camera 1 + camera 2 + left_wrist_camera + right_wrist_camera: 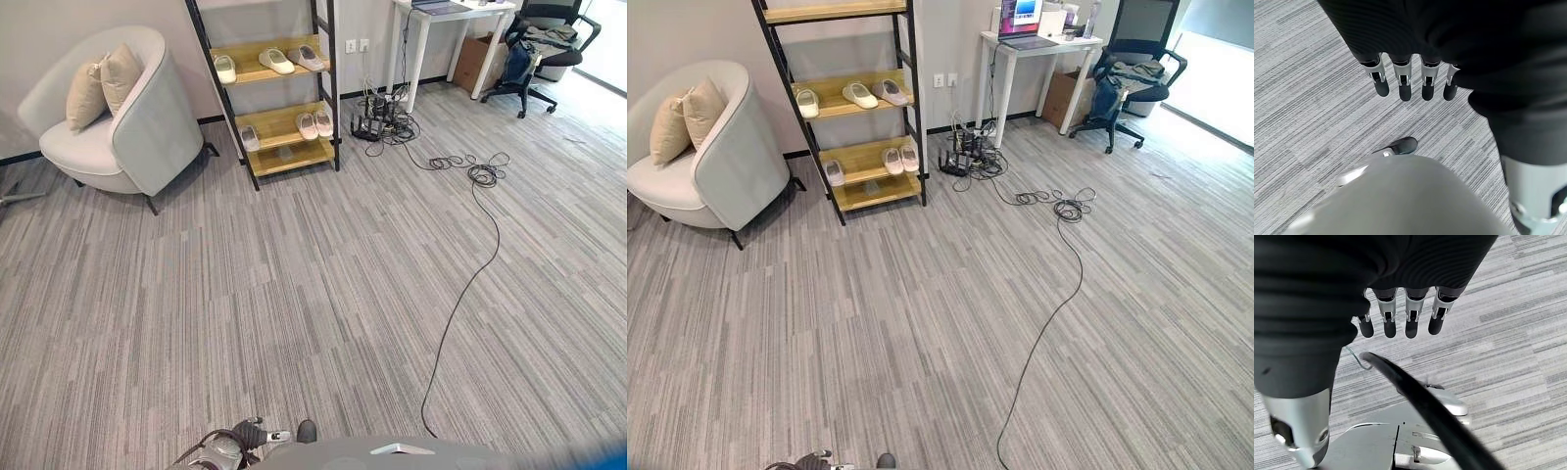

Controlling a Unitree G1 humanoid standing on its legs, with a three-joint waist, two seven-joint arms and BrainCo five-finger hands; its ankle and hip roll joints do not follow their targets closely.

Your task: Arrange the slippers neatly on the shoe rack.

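I saw six slippers (311, 124), apparently paired, on the shoe rack (279, 98); both hands (1410, 78) (1400, 316) hung empty, fingers relaxed.

A wide stretch of grey carpet (294, 294) lies open before the shoe rack (269, 93), two of whose wooden shelves carry slippers (276, 61) with bare gaps between them. An armchair (118, 117) crowds the rack's left side. Right of it, tangled cables (387, 122) and a long black cord (470, 274) cross the floor.
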